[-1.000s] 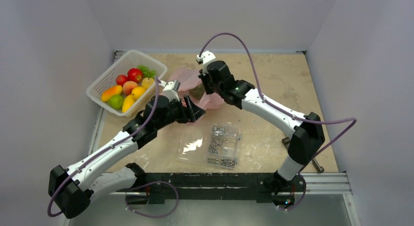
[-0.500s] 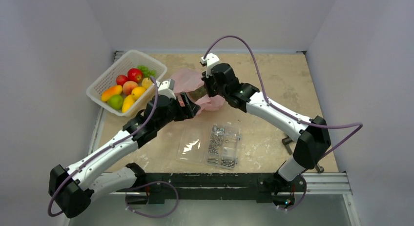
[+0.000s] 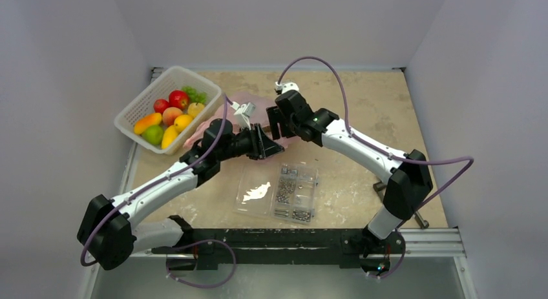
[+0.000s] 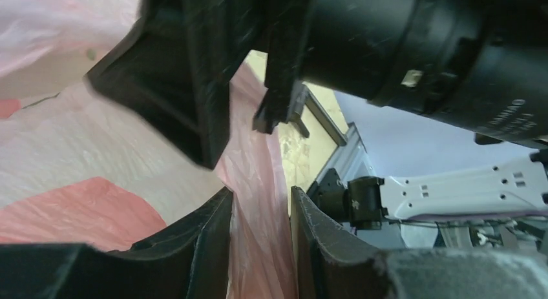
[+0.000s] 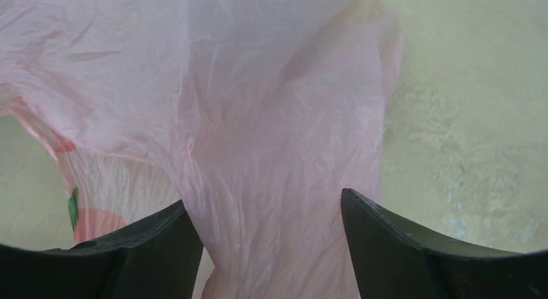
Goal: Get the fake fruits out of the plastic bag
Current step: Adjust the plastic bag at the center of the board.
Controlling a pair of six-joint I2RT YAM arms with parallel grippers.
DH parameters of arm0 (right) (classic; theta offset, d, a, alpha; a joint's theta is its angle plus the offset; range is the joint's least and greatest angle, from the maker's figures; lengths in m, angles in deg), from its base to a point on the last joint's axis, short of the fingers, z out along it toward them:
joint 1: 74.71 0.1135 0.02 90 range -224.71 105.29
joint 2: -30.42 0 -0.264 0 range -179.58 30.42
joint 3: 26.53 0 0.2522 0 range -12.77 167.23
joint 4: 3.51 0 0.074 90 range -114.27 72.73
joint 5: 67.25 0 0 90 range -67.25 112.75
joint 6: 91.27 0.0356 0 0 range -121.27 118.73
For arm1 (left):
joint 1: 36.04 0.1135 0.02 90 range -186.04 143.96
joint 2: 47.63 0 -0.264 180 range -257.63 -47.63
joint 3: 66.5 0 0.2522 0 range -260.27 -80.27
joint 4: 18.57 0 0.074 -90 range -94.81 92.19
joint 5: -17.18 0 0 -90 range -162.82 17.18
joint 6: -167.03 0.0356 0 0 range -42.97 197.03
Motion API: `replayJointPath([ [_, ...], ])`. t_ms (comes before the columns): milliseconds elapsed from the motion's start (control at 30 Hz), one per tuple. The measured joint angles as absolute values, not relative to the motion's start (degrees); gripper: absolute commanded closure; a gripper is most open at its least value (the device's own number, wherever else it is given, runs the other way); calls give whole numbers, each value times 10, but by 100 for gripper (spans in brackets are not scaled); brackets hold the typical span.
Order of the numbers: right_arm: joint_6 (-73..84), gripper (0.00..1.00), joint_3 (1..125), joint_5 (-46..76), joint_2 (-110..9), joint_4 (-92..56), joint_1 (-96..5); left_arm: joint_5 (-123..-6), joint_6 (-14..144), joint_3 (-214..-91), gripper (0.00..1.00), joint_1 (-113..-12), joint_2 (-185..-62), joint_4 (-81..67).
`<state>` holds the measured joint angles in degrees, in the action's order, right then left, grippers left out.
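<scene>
Bag (image 5: 271, 105) in left gripper (image 4: 260, 205), right gripper (image 5: 263, 202) wide

Pale pink bag (image 5: 258, 118), red and green print; white basket (image 3: 139, 99); red, yellow, orange, green fruits (image 3: 169, 115); mottled beige table (image 3: 362, 105).

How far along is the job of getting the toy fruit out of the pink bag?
Done: fake fruits lie in the basket. In hand: the left gripper pinches the plastic bag, while the right gripper stands open around it. Left: unclear, since no view shows whether fruit remains inside.
</scene>
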<state>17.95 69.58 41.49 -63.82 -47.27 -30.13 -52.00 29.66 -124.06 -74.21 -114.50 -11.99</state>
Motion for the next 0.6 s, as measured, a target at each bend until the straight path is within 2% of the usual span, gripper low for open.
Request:
replayJointPath([
  [133,208,19,685,435,-636,-507,-297,-486,292,-1241,65,-743,-1150,-140],
  [200,212,24,667,452,-633,-509,-296,-475,291,-1239,61,-743,-1150,-140],
  [233,213,36,655,460,-630,-509,-295,-470,291,-1238,57,-743,-1149,-140],
  [267,212,56,641,462,-626,-507,-294,-463,292,-1238,51,-743,-1148,-139],
  [333,204,89,609,457,-610,-491,-294,-447,296,-1235,41,-743,-1145,-135],
  [367,199,100,587,451,-596,-476,-295,-438,300,-1235,37,-743,-1141,-126],
  [467,185,100,523,427,-542,-414,-295,-432,324,-1234,28,-743,-1110,-78],
  [600,169,100,491,383,-507,-334,-297,-471,360,-1235,23,-744,-1033,15],
])
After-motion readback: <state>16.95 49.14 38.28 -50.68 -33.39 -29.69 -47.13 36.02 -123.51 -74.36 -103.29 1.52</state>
